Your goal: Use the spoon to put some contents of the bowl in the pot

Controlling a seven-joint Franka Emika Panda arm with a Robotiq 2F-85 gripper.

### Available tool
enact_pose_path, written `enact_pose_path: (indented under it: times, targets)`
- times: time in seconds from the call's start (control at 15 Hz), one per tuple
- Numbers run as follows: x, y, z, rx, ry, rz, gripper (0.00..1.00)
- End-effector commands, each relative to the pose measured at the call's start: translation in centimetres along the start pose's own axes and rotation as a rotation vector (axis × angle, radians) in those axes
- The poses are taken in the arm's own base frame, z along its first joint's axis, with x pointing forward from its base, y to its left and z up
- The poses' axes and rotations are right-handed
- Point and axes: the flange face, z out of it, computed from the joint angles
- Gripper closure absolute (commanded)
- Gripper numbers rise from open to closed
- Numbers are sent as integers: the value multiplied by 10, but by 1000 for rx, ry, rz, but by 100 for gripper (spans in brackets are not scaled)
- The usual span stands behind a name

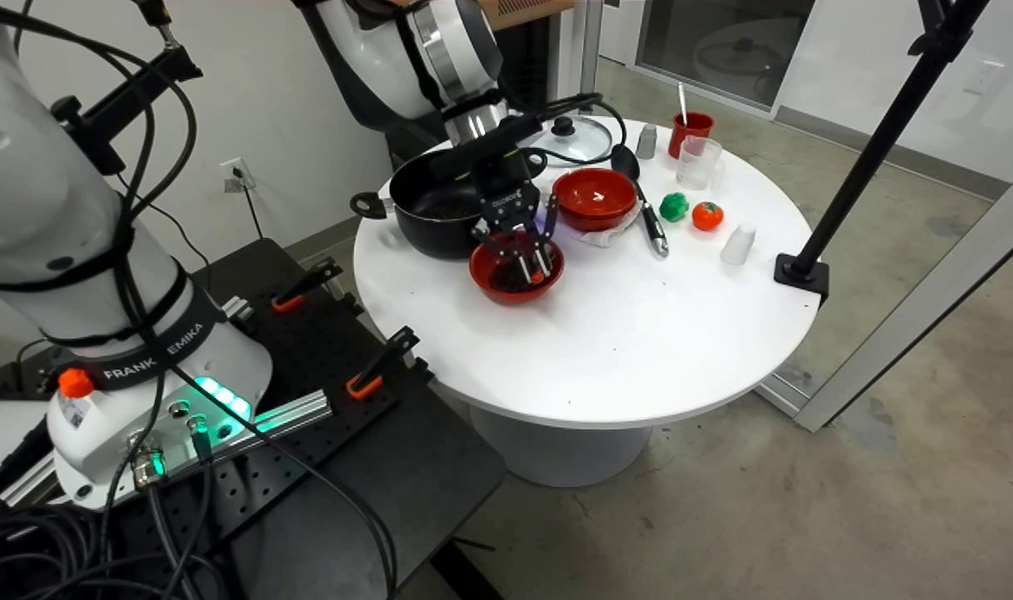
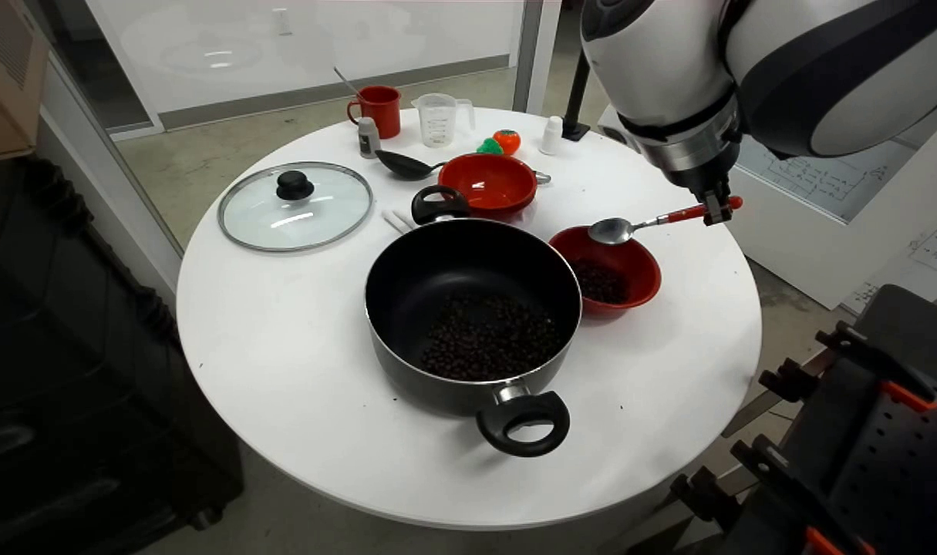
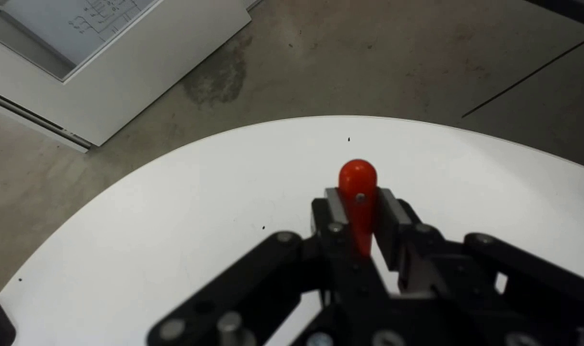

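Note:
My gripper is shut on the red handle of the spoon. The handle end sticks out between the fingertips in the wrist view. The spoon's grey head is over the red bowl near its rim, and no contents show on it. The red bowl holds some dark beans; it also shows under my gripper in an exterior view, where the spoon is mostly hidden. The black pot stands beside the bowl with dark beans on its bottom; it also shows behind the gripper.
A second red bowl stands behind the pot. A glass lid, a black ladle, a red mug, a measuring cup, shakers and toy vegetables lie farther back on the white round table.

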Motion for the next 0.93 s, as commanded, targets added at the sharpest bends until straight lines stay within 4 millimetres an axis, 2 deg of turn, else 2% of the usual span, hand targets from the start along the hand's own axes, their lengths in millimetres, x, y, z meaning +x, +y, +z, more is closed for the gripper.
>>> enact_pose_path:
  times: [0.0,0.47,0.87]
  targets:
    - [8,-6,-2,-80,-58,-29,95]
    - [20,-23,-3,-151,-100,-92,95]
    - [25,-24,-1,-280,-157,-51,95]
